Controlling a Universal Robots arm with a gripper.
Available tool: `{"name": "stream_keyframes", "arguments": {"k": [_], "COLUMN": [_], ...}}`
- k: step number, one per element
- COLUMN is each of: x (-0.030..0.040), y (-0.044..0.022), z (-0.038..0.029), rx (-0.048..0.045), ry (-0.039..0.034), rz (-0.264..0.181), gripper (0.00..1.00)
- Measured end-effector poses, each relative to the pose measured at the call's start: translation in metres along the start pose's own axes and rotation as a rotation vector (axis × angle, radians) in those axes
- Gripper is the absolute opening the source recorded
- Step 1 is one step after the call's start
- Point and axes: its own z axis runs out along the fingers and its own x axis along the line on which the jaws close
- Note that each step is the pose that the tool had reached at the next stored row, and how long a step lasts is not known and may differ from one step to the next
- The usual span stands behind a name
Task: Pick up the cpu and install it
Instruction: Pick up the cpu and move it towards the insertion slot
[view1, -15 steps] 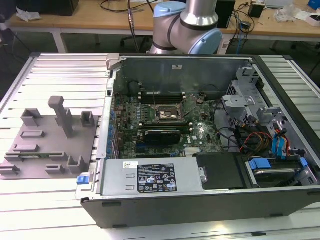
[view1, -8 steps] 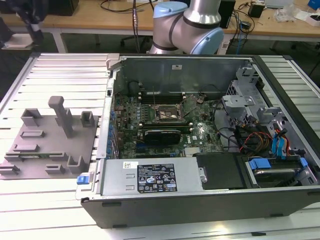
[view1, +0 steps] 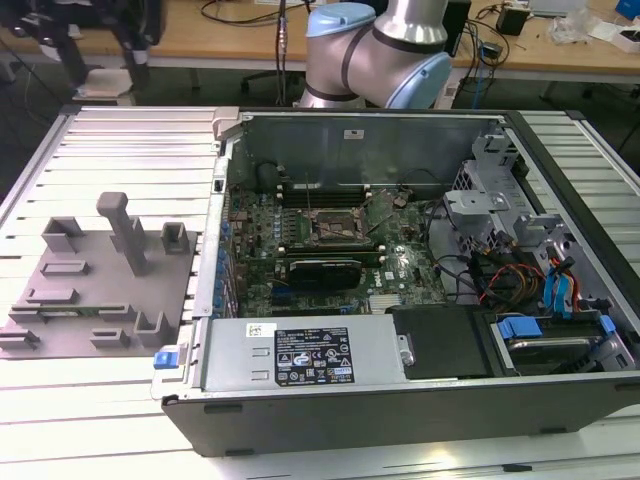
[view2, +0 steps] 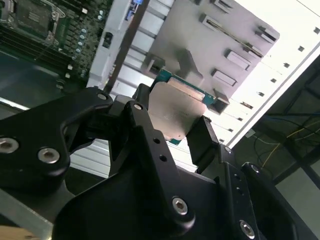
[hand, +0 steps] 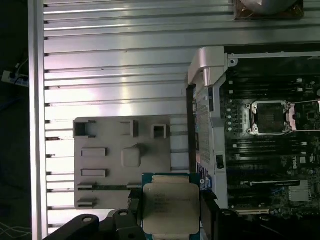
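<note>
The cpu (hand: 171, 207), metal top facing the camera in the first wrist view, is clamped between the gripper's (hand: 171, 220) 2 black fingers (hand: 207, 215), which hide its gripped edges, above an edge of the grey fixture plate (hand: 110, 145), with the computer case wall (hand: 205, 100) between it and the motherboard socket (hand: 272, 117).

**One wide camera, two on the wrist**

The exterior view looks down at a slant across the open case (view1: 400, 400), wide enough to take in the plate (view1: 90, 280) at the exterior view's left and the arm (view1: 380, 50) at the far side. The first wrist view faces straight down from well above the table (hand: 115, 65). The second wrist view looks obliquely past the gripper (view2: 175, 117), which is close to the lens. All three share the plate and the socket (hand: 270, 117).
</note>
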Motion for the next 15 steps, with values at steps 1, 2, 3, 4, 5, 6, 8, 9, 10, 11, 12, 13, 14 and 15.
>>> {"name": "stream_keyframes", "arguments": {"k": [1,2,3,4,5,6,8,9,10,11,12,13,14,15], "x": [-0.0048,-0.0095,-0.0153,-0.02,-0.0307,-0.0373,-0.0538,-0.0582,-0.0629,-0.0742,-0.0828,-0.0886,-0.0932,-0.0993], "y": [0.0002,0.0003,0.0007,0.0009,0.0013,0.0016,0.0023,0.0025,0.0027,0.0032,0.0036,0.0038,0.004,0.0043], "z": [-0.0001,-0.0001,-0.0001,-0.0001,-0.0003,-0.0003,-0.0003,-0.0003,-0.0003,-0.0003,-0.0002,-0.0002,-0.0002,-0.0002], "rx": [0.0,0.0,-0.0001,-0.0001,0.0001,0.0001,0.0,0.0,0.0001,0.0001,0.0001,0.0001,0.0001,0.0002], "ry": [0.0001,0.0002,0.0,0.0001,0.0002,0.0003,0.0008,0.0011,0.0014,0.0021,0.0025,0.0029,0.0032,0.0037], "rz": [0.0,0.0,0.0,0.0,0.0,0.0,0.0,0.0,0.0,0.0,0.0,0.0,0.0,0.0], "gripper": [0.55,0.55,0.55,0.55,0.55,0.55,0.55,0.55,0.55,0.55,0.55,0.55,0.55,0.55]}}
